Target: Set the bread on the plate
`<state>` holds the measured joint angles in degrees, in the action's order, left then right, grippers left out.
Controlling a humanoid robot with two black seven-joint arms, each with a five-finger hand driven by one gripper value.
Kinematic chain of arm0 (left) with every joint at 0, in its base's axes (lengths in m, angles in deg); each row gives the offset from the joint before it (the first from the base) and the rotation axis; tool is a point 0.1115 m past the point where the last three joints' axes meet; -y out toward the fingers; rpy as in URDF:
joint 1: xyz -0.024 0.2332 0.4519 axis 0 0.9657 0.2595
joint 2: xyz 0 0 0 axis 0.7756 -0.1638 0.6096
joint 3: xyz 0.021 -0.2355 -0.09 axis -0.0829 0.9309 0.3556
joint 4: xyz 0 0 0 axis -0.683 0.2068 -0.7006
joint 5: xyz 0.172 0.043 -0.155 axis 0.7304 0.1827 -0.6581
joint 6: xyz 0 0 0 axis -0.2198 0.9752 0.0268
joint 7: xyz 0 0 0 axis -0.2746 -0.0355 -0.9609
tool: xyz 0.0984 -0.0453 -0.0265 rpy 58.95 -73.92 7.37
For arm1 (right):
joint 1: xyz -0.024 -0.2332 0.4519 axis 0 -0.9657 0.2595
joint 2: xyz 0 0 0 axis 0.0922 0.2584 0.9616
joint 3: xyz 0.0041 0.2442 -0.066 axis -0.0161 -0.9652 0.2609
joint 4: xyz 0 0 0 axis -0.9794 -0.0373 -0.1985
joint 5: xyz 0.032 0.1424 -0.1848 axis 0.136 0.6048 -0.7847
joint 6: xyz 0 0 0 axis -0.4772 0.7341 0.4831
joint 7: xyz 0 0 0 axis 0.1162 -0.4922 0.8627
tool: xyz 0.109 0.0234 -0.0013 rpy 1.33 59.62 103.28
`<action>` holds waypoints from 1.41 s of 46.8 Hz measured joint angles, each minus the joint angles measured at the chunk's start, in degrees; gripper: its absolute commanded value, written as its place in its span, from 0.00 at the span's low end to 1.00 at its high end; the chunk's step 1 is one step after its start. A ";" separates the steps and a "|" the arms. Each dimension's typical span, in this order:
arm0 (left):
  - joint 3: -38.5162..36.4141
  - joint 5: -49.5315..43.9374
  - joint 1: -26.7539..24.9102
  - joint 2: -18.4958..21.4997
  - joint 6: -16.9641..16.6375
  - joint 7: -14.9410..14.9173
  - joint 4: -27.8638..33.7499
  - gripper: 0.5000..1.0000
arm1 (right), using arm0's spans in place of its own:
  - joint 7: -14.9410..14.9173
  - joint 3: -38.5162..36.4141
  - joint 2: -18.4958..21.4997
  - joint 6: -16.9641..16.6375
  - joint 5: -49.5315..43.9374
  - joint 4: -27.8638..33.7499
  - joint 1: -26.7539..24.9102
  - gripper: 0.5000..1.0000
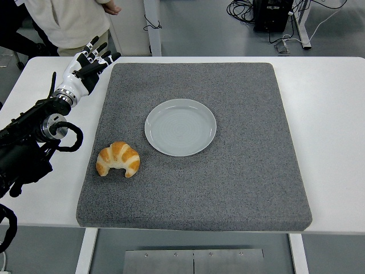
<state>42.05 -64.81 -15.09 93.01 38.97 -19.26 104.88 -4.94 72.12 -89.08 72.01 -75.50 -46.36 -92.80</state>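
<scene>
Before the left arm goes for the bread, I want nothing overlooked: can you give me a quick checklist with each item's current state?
1. Bread lies free on the grey mat, nothing on it: ok.
2. Plate empty, ready to receive it: ok.
3. Left hand holds nothing, fingers spread: ok.
4. Mat between bread and plate unobstructed: ok.
5. Person at the table's far-left corner, close to the left hand: not ok.
6. Right arm position: cannot tell, out of view.

1. Mat (228,188) lies on the surface (336,125).
2. Plate (181,127) sits on the mat, near its middle.
3. Bread (118,159) lies on the mat, left of and nearer than the plate, apart from it.
4. Left hand (85,68) hovers at the mat's far-left corner.
</scene>
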 measured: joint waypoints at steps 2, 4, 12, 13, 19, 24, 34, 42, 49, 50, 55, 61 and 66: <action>0.03 -0.01 0.00 0.00 0.00 0.00 0.00 0.96 | 0.00 0.00 0.00 0.00 0.00 0.00 0.00 1.00; 0.00 -0.02 0.00 0.00 0.00 -0.01 0.01 0.96 | 0.00 0.00 0.00 0.00 0.00 0.00 0.00 1.00; 0.28 -0.07 0.00 -0.05 0.00 -0.19 0.01 0.96 | -0.01 0.00 0.00 0.00 0.00 0.00 0.00 1.00; 0.25 -0.07 0.00 -0.07 0.00 -0.19 0.01 0.96 | -0.01 0.00 0.00 0.00 0.00 0.00 0.00 1.00; 0.20 -0.06 0.00 -0.09 0.00 -0.09 -0.01 0.96 | -0.02 0.00 0.00 0.00 0.00 0.00 0.00 1.00; 0.23 -0.07 0.00 -0.09 0.00 -0.26 -0.01 0.96 | -0.02 0.00 0.00 0.00 0.00 0.00 0.00 1.00; 0.43 -0.18 -0.08 0.09 -0.06 -0.55 -0.02 0.96 | -0.02 0.00 0.00 0.00 0.00 0.00 0.00 1.00; 0.42 -0.20 -0.53 0.33 -0.07 -0.49 -0.05 0.96 | -0.01 0.00 0.00 0.00 0.00 0.00 0.00 1.00; -0.48 0.01 -0.23 0.44 -0.08 -0.07 -0.05 0.96 | 0.01 0.00 0.00 0.00 0.00 0.00 0.00 1.00; -0.51 0.00 -0.22 0.47 -0.08 -0.06 -0.05 0.96 | 0.01 0.00 0.00 0.00 0.00 0.00 0.00 1.00; -0.54 0.05 -0.12 0.51 -0.08 0.11 -0.05 0.96 | 0.01 0.00 0.00 0.00 0.00 0.00 0.00 1.00; -0.40 0.06 -0.12 0.76 0.32 0.14 0.23 0.96 | 0.01 0.00 0.00 0.00 0.00 0.00 0.00 1.00; -0.52 0.06 -0.04 1.53 0.89 -0.07 2.30 0.96 | 0.01 0.00 0.00 0.00 0.00 0.00 0.00 1.00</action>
<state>41.53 -64.74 -15.13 94.54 39.87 -19.32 107.18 -4.93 72.13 -89.08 72.01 -75.50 -46.36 -92.80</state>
